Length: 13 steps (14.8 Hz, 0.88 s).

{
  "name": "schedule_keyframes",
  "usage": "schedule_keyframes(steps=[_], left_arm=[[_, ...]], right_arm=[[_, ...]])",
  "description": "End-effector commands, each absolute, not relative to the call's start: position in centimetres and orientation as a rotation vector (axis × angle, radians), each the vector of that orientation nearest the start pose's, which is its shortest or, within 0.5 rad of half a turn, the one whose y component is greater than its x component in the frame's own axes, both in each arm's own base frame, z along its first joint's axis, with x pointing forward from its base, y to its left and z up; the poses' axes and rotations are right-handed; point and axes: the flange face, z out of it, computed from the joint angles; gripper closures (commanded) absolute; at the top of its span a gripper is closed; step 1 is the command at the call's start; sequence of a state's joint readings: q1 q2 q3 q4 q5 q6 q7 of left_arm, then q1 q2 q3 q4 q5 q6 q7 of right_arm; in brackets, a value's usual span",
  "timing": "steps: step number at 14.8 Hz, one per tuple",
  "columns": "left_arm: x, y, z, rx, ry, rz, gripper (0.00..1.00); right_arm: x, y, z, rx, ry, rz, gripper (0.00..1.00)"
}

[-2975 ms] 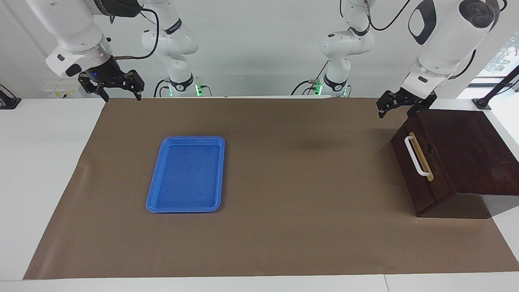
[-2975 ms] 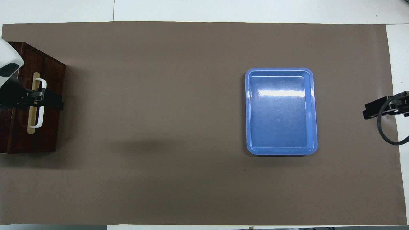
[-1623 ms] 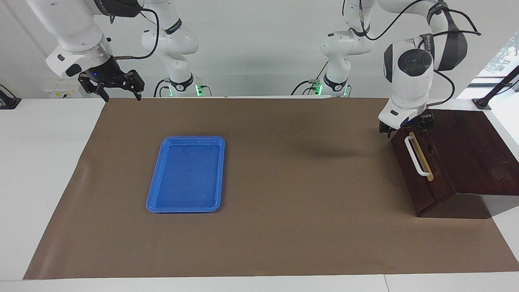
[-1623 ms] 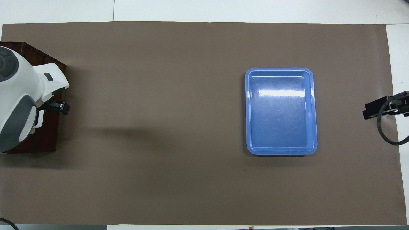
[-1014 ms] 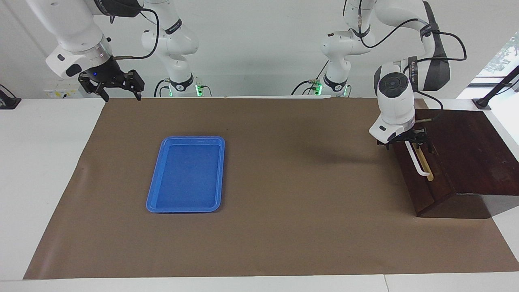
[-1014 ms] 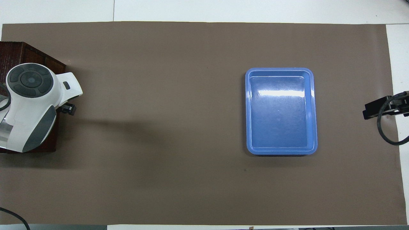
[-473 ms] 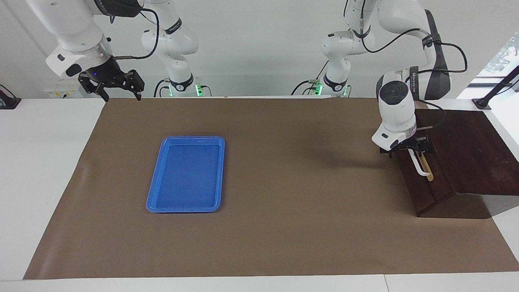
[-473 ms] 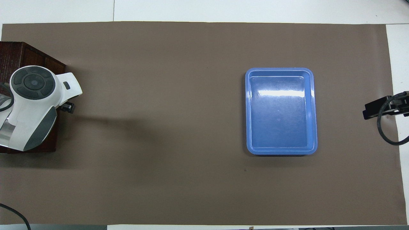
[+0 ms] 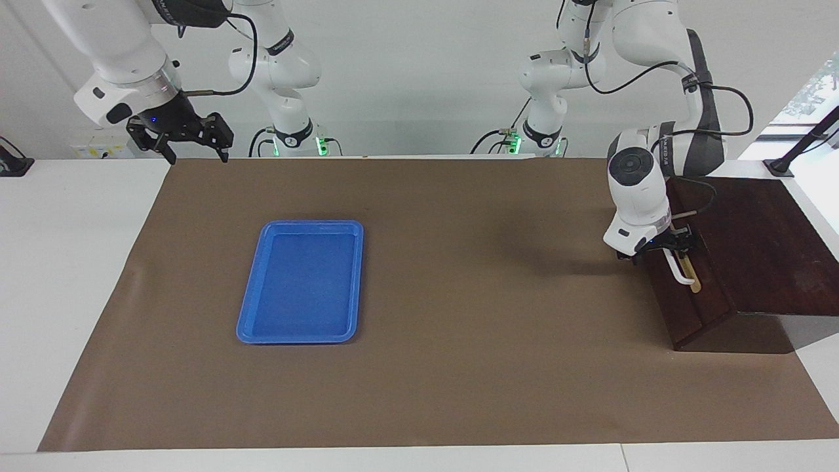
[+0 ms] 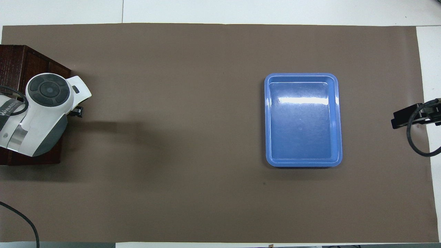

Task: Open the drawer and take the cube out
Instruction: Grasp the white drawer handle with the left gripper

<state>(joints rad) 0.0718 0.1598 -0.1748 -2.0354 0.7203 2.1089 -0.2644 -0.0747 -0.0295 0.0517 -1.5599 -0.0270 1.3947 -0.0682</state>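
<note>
Left gripper: I have it down at the drawer's front, at the white handle. Its fingers are spread, one on each side of the bar's upper part; I can't tell whether they touch it.
Drawer: closed, flush in the dark wooden box at the left arm's end of the table, its front turned toward the table's middle.
Cube: I can't see it anywhere on the table.
In the way: from overhead, the left arm's white wrist covers the handle and most of the drawer front, so I read the contact from the facing camera only.
Right gripper: waiting, jaws apart and holding nothing, raised over the middle of the mat's edge at the right arm's end, near the robots.
Blue tray: bare inside, flat on the brown mat, toward the right arm's end and well apart from the box.
Between tray and box: only open mat.
</note>
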Motion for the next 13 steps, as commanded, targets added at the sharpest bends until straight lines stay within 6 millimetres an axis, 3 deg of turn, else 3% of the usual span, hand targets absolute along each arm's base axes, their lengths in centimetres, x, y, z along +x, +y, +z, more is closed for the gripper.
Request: schedule_keyframes(steps=[1, 8, 13], left_arm=[[57.7, -2.8, 37.0, -2.533, 0.313, -0.073, 0.00], [57.4, -4.0, 36.7, -2.530, 0.351, -0.072, 0.00], [57.0, -7.0, 36.7, -2.523, 0.426, -0.085, 0.00]], right_arm=[[52.5, -1.6, 63.5, -3.154, -0.071, 0.196, 0.00], [52.5, -1.7, 63.4, -3.154, -0.066, 0.198, 0.00], [52.5, -1.7, 63.4, -3.154, -0.066, 0.198, 0.00]])
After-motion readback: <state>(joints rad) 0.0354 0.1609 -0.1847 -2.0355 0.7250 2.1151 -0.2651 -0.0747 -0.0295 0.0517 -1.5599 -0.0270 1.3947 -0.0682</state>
